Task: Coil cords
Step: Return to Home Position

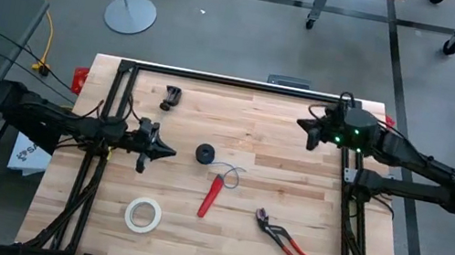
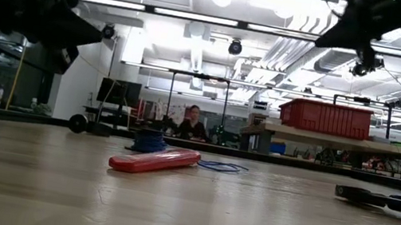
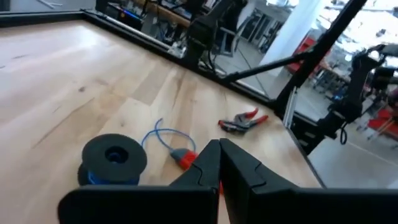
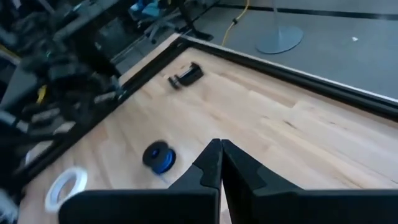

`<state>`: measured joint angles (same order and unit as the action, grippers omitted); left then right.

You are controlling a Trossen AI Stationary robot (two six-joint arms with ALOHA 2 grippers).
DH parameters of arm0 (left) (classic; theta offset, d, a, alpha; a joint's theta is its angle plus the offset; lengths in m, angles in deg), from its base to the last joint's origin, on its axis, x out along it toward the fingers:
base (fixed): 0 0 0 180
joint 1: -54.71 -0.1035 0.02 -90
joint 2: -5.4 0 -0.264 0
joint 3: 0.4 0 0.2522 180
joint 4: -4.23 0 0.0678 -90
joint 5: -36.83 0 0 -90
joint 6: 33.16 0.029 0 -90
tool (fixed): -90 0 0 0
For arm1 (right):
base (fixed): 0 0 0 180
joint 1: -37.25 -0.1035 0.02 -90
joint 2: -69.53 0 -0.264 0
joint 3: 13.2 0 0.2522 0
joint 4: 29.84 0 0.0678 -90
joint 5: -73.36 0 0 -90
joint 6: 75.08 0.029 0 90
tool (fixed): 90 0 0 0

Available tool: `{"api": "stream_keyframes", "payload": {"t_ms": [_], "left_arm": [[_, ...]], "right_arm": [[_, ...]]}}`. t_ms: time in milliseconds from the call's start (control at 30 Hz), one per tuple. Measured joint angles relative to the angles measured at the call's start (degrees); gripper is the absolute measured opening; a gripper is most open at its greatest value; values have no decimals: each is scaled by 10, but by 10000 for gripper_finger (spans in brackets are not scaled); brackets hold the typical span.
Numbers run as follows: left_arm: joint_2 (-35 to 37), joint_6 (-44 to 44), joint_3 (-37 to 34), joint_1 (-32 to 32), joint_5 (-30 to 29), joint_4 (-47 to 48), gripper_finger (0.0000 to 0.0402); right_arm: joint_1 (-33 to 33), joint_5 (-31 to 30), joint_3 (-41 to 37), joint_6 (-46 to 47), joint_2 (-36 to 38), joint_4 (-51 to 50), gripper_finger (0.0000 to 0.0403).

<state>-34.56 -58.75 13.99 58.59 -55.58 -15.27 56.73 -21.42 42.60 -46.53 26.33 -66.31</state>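
Observation:
A small black round spool (image 1: 205, 154) wound with blue cord stands on the table's middle; it also shows as the spool (image 3: 114, 159) and the spool (image 4: 157, 156). A loose loop of the thin blue cord (image 1: 230, 174) lies beside it, by a red-handled tool (image 1: 211, 195); the cord (image 3: 163, 134) shows in the left wrist view too. My left gripper (image 1: 170, 151) is shut, left of the spool and above the table, touching nothing. My right gripper (image 1: 312, 132) is shut, raised over the far right of the table.
A white tape roll (image 1: 142, 214) lies near the front left. Red-handled pliers (image 1: 285, 239) lie at the front right. A small black clamp (image 1: 172, 96) sits at the far left. A black frame (image 1: 217, 79) borders the table; a yellow cable (image 1: 47, 14) runs over the floor.

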Motion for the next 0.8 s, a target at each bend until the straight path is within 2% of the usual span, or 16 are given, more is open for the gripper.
{"api": "stream_keyframes", "payload": {"t_ms": [200,300,400,500,567,667,800], "left_arm": [[1,-7,0,-1,-10,11,0],[0,-7,0,-1,-10,9,1],[0,-7,0,-1,-10,9,1],[0,-7,0,-1,-10,9,1],[0,-7,0,-1,-10,9,1],[0,-7,0,-1,-10,9,1],[0,-7,0,-1,-10,9,1]], "right_arm": [[-38,-2,0,-35,75,-79,0],[-55,7,-26,-51,120,-47,0],[-65,44,-103,-55,158,125,0],[-65,88,-210,-22,158,401,0],[-65,103,-261,5,139,549,0],[-73,118,-290,-6,117,621,0],[-95,171,-301,-72,96,588,0]]}}
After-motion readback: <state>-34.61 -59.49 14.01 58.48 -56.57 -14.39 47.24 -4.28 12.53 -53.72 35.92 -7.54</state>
